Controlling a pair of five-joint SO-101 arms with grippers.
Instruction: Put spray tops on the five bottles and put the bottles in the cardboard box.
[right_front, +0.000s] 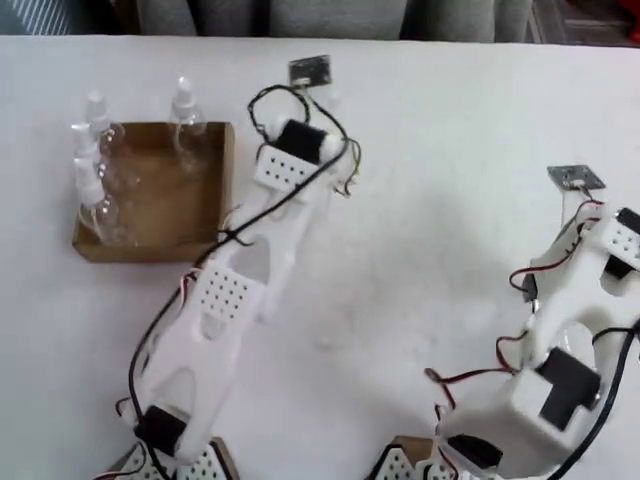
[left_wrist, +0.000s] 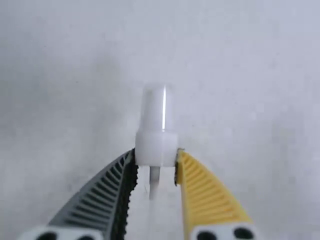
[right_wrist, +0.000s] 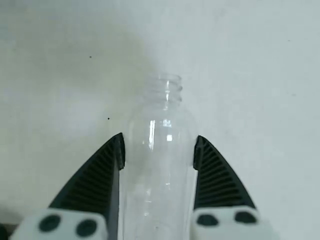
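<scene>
Capping last bottle (right_wrist: 159, 125) | left end effector (left_wrist: 155, 165) pinches top (left_wrist: 156, 135) | right end effector (right_wrist: 159, 147) clamps bottle | next: align top squarely, twist on; box (right_front: 140, 250) at ten o'clock

The cardboard box (right_front: 160, 246) sat on the worktop (right_front: 430, 190) at its far left; spray-topped bottles (right_front: 183, 104) stood in it along its left wall and far edge; right of the box, the left hand (left_wrist: 155, 167) pinched a spray top (left_wrist: 155, 131); well apart, the right hand (right_wrist: 158, 147) clasped an uncapped bottle (right_wrist: 161, 122).
</scene>
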